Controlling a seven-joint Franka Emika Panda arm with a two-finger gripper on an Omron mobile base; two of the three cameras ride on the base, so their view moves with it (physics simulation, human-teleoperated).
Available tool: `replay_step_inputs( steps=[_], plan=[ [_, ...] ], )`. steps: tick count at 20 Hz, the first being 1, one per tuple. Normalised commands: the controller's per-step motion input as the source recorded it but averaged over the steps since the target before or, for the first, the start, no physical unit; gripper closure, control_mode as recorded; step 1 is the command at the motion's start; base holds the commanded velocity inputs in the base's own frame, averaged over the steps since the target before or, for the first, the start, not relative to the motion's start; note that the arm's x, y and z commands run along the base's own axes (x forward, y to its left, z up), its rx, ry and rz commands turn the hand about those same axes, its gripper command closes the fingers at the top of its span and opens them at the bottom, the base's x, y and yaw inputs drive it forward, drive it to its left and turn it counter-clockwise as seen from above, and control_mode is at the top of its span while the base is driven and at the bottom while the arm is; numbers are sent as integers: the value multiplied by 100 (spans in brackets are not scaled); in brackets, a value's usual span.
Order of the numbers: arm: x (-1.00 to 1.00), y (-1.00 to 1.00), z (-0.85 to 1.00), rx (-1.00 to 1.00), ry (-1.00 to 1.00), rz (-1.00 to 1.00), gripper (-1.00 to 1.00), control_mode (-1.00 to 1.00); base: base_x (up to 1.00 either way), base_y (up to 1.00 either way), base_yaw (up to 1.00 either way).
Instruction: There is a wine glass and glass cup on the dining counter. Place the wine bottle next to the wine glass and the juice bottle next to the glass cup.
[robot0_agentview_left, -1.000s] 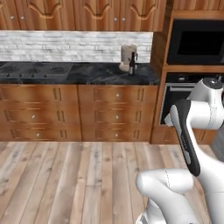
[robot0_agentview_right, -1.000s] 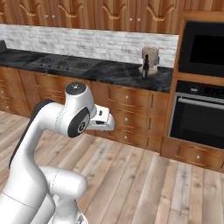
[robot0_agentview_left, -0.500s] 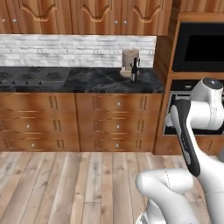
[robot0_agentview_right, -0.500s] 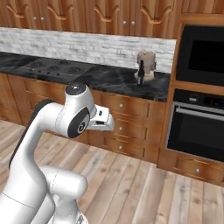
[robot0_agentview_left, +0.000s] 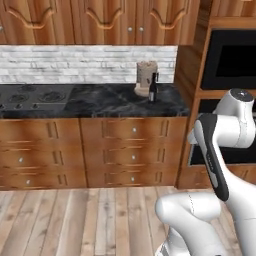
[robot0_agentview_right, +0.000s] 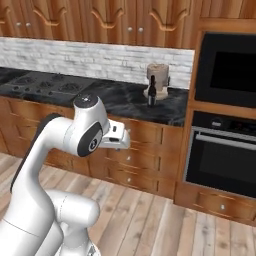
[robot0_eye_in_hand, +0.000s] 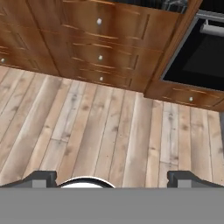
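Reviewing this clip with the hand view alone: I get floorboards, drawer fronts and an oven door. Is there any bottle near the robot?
Observer: Yes. The wine bottle stands upright on the wall counter, just in front of a tan canister.
Operator: Where is that relative to the oven?
Observer: At the counter's right end, close to the oven column.
Operator: Is the gripper holding anything?
Observer: No. The gripper is open and empty, well short of the counter.
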Motion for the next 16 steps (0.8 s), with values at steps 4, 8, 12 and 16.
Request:
replay_step_inputs(
  steps=[4, 8, 12, 16],
  plan=[
    [0, 0, 0, 0, 0, 0, -100, 100, 61, 37, -21],
    [0, 0, 0, 0, 0, 0, -100, 100, 56, 47, -21],
    [0, 0, 0, 0, 0, 0, -100, 100, 53, 42, -17],
    [0, 0, 0, 0, 0, 0, -100, 100, 60, 42, -16]
  ],
)
